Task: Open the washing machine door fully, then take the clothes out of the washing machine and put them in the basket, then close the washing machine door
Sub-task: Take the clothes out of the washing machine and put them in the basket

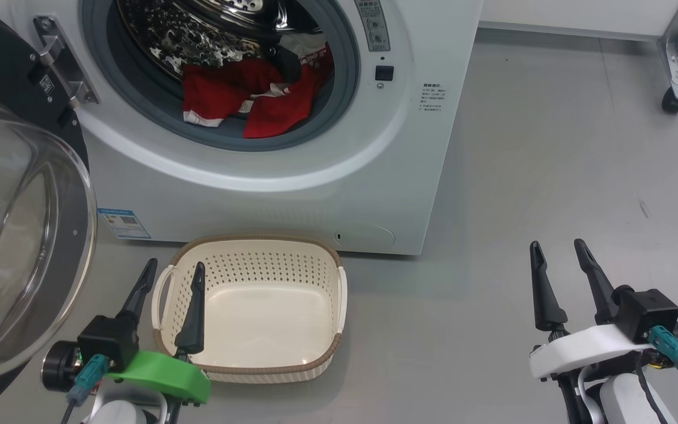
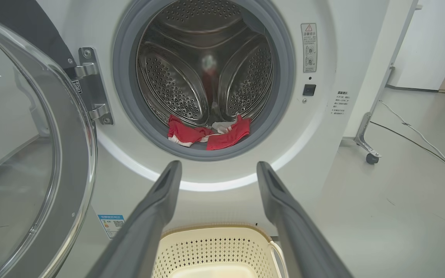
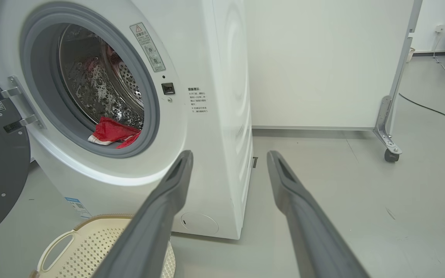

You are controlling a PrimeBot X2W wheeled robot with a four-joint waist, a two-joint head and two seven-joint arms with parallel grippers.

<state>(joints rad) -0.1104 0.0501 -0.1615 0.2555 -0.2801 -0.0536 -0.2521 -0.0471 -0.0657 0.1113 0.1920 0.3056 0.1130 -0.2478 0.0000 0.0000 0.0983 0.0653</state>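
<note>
The washer [image 1: 292,200] carries a blue sticker [image 1: 124,222] low on its front, a grey warning label [image 2: 309,47] with a triangle sign beside the porthole, and small print [image 1: 432,97] too fine to read. The door [image 1: 15,235] stands swung open at the left. Red clothes [image 1: 239,97] lie in the drum; the basket [image 1: 256,244] sits on the floor just before the washer. The left gripper [image 1: 175,264], over the basket's left edge, and the right gripper [image 1: 555,243], well apart, are both spread and hold nothing.

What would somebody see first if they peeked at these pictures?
The bright red clothes jump out, lying at the front inside the washing machine. Its big round door hangs wide open on the left, and an empty cream basket sits on the floor just below.
</note>
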